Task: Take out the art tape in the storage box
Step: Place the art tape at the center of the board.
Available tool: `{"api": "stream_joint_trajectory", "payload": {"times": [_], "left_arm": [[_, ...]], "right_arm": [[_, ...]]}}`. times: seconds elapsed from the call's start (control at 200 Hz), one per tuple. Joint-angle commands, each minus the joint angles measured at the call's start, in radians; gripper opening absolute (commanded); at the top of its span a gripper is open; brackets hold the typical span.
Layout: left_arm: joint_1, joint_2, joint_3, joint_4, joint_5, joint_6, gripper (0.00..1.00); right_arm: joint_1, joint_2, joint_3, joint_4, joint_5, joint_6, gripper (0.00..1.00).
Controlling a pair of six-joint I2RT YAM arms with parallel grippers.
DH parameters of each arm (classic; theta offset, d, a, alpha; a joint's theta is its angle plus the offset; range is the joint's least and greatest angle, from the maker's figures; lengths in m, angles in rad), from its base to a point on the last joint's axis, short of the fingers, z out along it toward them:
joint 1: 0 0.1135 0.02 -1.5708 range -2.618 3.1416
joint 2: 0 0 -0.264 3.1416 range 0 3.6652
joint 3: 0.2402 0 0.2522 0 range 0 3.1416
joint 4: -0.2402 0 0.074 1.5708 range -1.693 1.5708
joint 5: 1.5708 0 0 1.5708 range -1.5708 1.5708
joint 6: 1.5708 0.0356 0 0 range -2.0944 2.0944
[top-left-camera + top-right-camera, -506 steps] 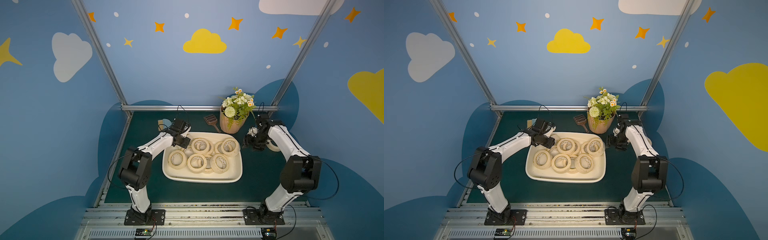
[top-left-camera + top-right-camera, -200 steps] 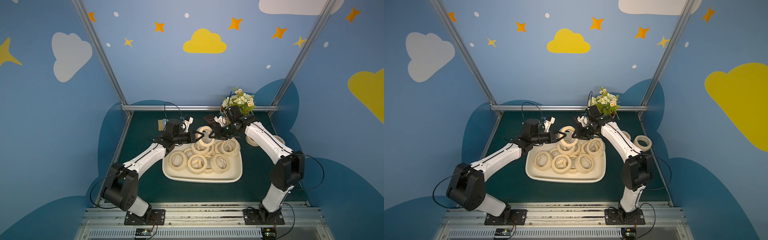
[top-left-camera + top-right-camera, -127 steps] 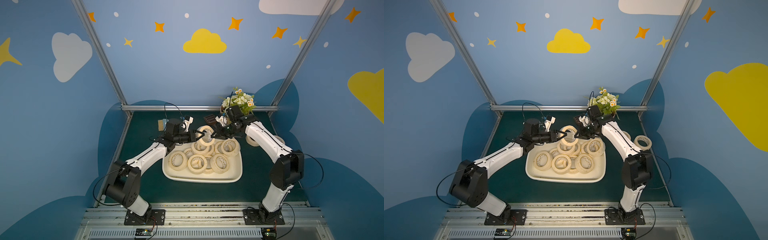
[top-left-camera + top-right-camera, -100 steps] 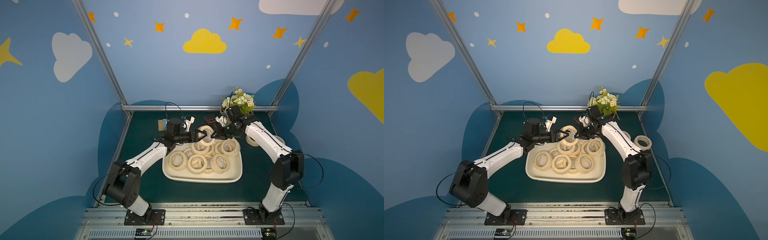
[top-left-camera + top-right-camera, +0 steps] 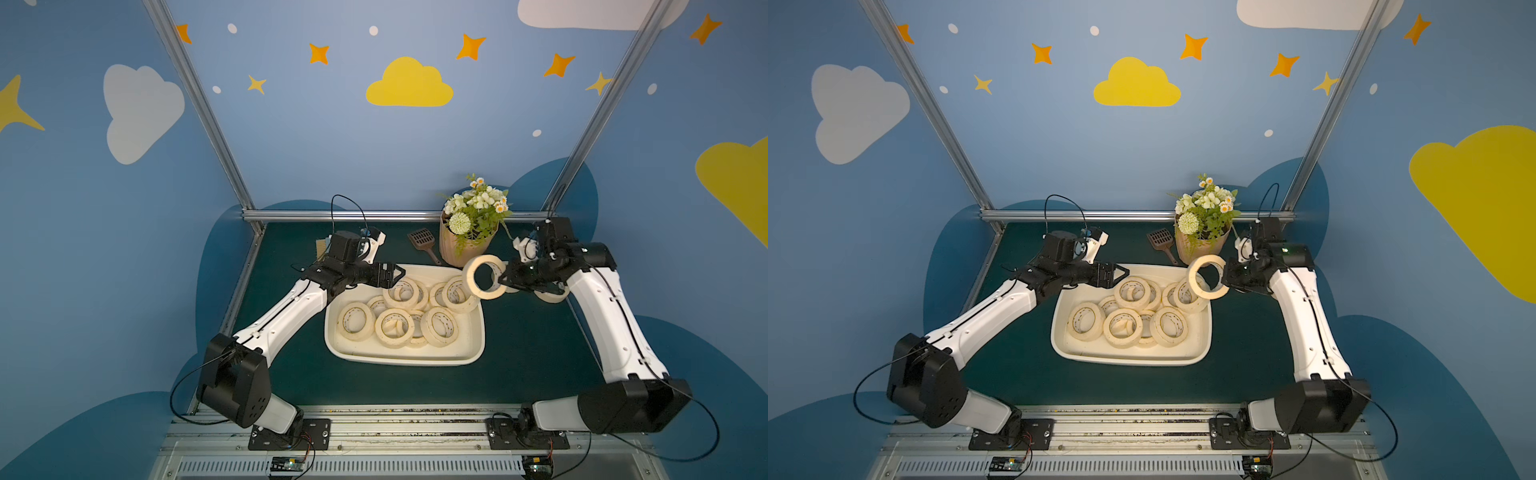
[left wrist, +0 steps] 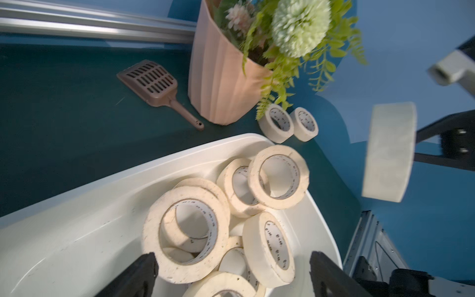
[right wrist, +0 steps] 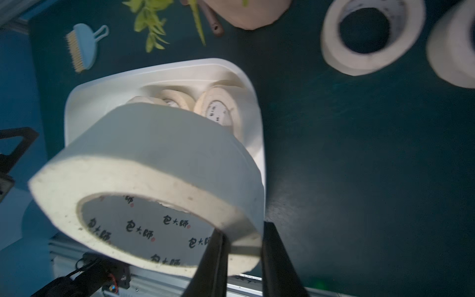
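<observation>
Right wrist view showed us the right end effector (image 7: 243,237) pinched narrow on the wall of one tape roll (image 7: 154,154), one finger inside the core and one outside, with dark print visible on the core's inner face. In both top views we saw that roll up in the air, standing on edge with its hole turned toward the camera, at the far right corner of the box (image 5: 399,360) and just in front of the flower pot (image 5: 461,251). The left end effector (image 5: 395,274) stood wide and held nothing; it hovered above the far left part of the box, well apart from that roll. From the left wrist view we saw its two dark fingers (image 6: 138,275) spread to either side of the pile below, and we could not see them touching any of it.

The other rolls (image 5: 394,327) lay inside the box, spread across most of it: some flat, some leaning on their neighbours, several overlapping, so we could not give a sure count. Two more rolls (image 6: 276,123) sat outside the box on the dark green counter (image 5: 532,345), side by side, near the pot on its right side. A brown slotted scoop (image 5: 422,239) lay on the counter just left of the pot, behind the box. A small blue brush (image 7: 82,46) with tan bristles lay toward the far left of the counter, behind the left arm.
</observation>
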State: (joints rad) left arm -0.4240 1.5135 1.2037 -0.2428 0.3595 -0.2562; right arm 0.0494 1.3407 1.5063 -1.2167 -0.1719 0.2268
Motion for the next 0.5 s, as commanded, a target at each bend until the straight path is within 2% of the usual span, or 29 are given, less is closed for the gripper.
{"api": "stream_joint_trajectory", "payload": {"times": [0.0,0.09,0.23,0.305,0.496], "left_arm": [[0.004,0.050,-0.002,-0.032,-0.090,0.051,0.94],[0.000,0.108,0.010,-0.014,-0.105,0.047,0.93],[-0.011,0.202,0.052,-0.011,-0.119,0.051,0.92],[-0.013,0.250,0.085,-0.035,-0.119,0.051,0.92],[-0.033,0.308,0.096,-0.046,-0.181,0.066,0.92]], "right_arm": [[-0.116,-0.023,-0.048,-0.087,0.101,-0.047,0.00],[-0.204,0.017,-0.081,-0.093,0.133,-0.056,0.00],[-0.227,0.190,-0.042,-0.108,0.180,-0.062,0.00],[-0.222,0.344,0.087,-0.203,0.158,-0.092,0.00],[-0.143,0.565,0.226,-0.169,0.190,-0.055,0.00]]}}
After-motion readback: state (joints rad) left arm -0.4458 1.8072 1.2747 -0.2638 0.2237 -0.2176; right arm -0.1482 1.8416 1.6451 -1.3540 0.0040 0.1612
